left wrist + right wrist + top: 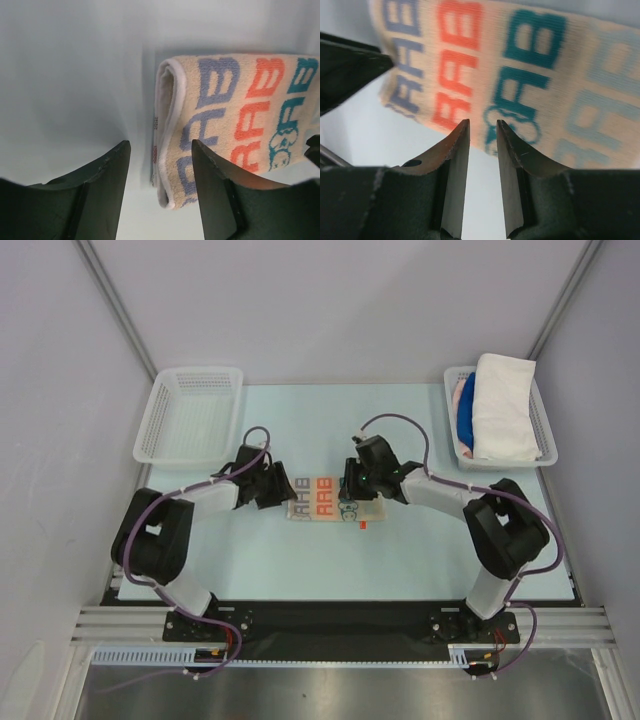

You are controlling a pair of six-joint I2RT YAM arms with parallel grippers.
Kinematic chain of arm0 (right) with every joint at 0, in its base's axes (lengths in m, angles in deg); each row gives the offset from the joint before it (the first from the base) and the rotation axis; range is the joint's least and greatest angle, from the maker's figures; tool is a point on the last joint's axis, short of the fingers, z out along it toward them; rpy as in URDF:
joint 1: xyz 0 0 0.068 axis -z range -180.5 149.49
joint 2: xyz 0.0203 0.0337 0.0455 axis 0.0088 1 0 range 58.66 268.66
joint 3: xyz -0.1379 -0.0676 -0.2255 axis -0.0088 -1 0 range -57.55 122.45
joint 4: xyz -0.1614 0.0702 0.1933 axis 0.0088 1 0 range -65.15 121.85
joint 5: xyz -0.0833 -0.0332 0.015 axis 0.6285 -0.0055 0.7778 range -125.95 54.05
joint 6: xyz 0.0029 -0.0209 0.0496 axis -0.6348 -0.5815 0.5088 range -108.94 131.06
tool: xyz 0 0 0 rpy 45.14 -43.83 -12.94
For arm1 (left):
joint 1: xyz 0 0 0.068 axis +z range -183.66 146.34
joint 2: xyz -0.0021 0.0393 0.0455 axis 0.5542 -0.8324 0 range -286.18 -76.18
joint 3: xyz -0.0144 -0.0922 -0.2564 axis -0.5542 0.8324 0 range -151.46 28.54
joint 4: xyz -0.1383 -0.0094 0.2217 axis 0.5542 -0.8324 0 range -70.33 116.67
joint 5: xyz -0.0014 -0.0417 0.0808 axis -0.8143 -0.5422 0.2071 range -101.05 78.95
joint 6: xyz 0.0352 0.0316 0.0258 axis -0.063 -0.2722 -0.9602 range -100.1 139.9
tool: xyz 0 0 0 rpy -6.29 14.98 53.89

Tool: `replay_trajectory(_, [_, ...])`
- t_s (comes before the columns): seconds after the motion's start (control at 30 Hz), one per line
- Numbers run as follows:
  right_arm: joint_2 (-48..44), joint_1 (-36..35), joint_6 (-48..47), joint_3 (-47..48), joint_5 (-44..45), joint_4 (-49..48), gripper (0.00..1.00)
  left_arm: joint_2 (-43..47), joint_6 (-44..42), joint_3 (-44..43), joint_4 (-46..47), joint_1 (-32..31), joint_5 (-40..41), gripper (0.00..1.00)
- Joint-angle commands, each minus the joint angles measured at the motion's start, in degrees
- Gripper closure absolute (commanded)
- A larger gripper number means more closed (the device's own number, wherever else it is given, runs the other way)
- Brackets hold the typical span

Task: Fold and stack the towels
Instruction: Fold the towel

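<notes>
With the folded lettered towel (pixel 322 498) at the centre of the table (pixel 440 560), the left gripper (pixel 160 145) jaws wide apart and the right gripper (pixel 483 122) jaws narrowly apart, both empty, are at the towel's left edge and above its middle, respectively.

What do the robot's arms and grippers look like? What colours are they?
The left arm and right arm have chunky black joints joined by white links. A thin purple cable loops along each one. The left gripper and right gripper each have two dark fingers, wide at the bottom and narrowing to curved tips.
</notes>
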Motion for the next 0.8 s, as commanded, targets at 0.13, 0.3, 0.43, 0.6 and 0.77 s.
replay_trajectory(0.13, [5.57,-4.2,1.79,7.87,-5.07,-4.39,0.68,-3.84,-0.27,1.61,5.4,1.34,-6.76,0.41])
replay_trajectory(0.3, [8.84,-4.73,2.94,8.13,-6.75,-6.42,0.69,-4.55,-0.36,1.96,5.67,1.34,-6.85,0.41])
replay_trajectory(0.43, [10.68,-4.73,2.77,8.57,-7.01,-6.68,0.69,-4.72,-0.36,2.49,5.93,1.34,-6.5,0.41])
replay_trajectory(0.6, [12.09,-4.73,2.07,9.1,-5.17,-4.58,0.69,-4.46,-0.18,3.1,6.02,1.34,-6.07,0.41])
replay_trajectory(0.77, [10.51,-4.73,0.92,9.01,-4.12,-3.52,0.68,-2.27,-0.01,4.42,6.11,1.34,-4.57,0.38])
